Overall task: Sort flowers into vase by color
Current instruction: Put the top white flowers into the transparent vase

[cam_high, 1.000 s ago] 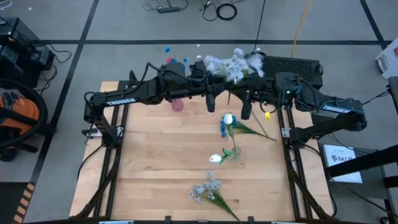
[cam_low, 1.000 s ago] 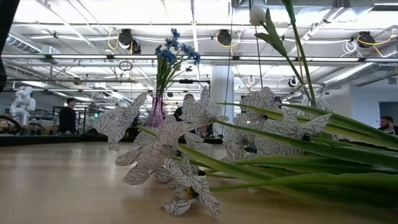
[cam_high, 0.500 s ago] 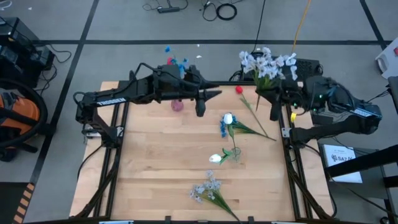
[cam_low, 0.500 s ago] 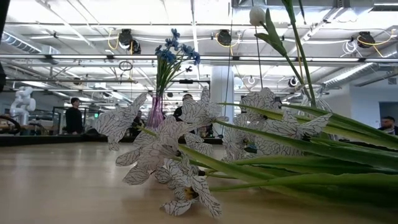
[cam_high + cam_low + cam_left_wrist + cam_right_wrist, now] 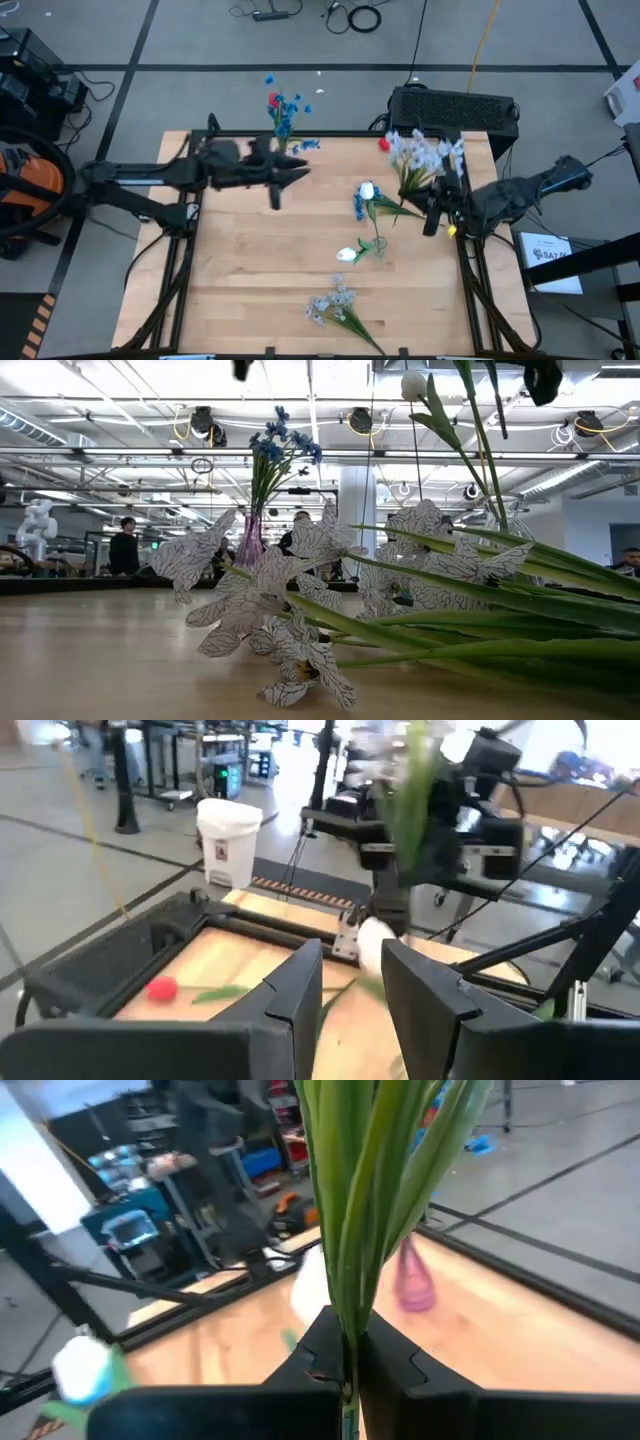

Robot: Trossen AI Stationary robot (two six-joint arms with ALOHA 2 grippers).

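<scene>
The wooden surface sits in an open workshop with a grey floor marked by dark tape lines. Nearest the front edge, a pale lavender-white spray lies flat, its stem running toward the front right corner; in the low view its veined petals fill the foreground. Farther in, right of the middle, a white tulip bud leans out of a clear glass vase, and just behind it another white bud in the same vase stands above a small blue spray that lies with its green leaves fanned toward the right edge. By the right edge, the right hand is clamped on the stems of a second pale lavender-white bunch, blossoms raised toward the back; the right wrist view shows the fingers pinched tight around the green stems. Left of the middle, toward the back, the left hand hangs over the surface, holding nothing, its fingers parted narrowly. At the back edge, a pink vase holds blue flowers. A red tulip bud lies near the back right.
</scene>
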